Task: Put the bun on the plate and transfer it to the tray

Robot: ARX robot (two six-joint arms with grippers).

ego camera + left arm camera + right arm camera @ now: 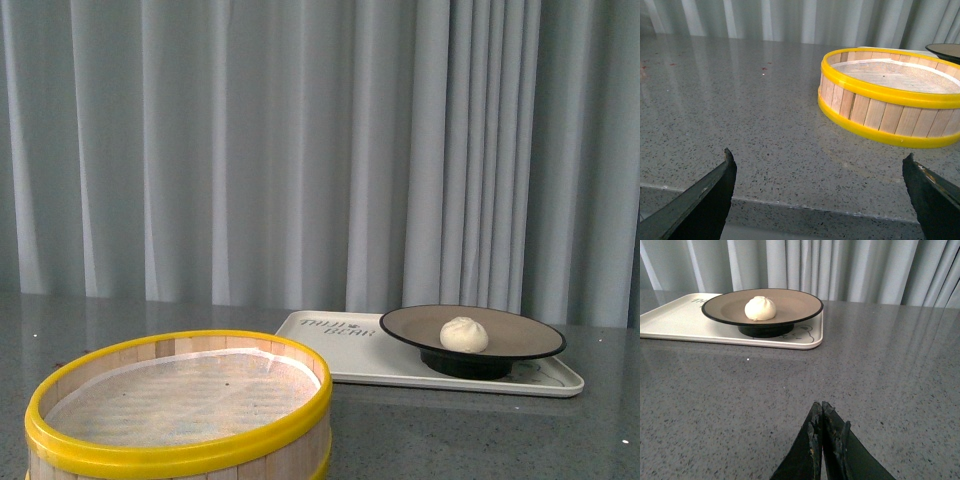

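Resting pleated white bun (pixel 464 334) on black-rimmed plate (pixel 520 341), cream tray (pixel 330 352), left hand (pixel 820 175) wide apart, right hand (pixel 822 412) closed empty.

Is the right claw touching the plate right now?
Apart. In the right wrist view the right claw sits shut over bare countertop, with open grey surface between it and the plate on the tray.

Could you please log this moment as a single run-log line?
bun: on plate | plate: on tray | left gripper: open, empty | right gripper: shut, empty
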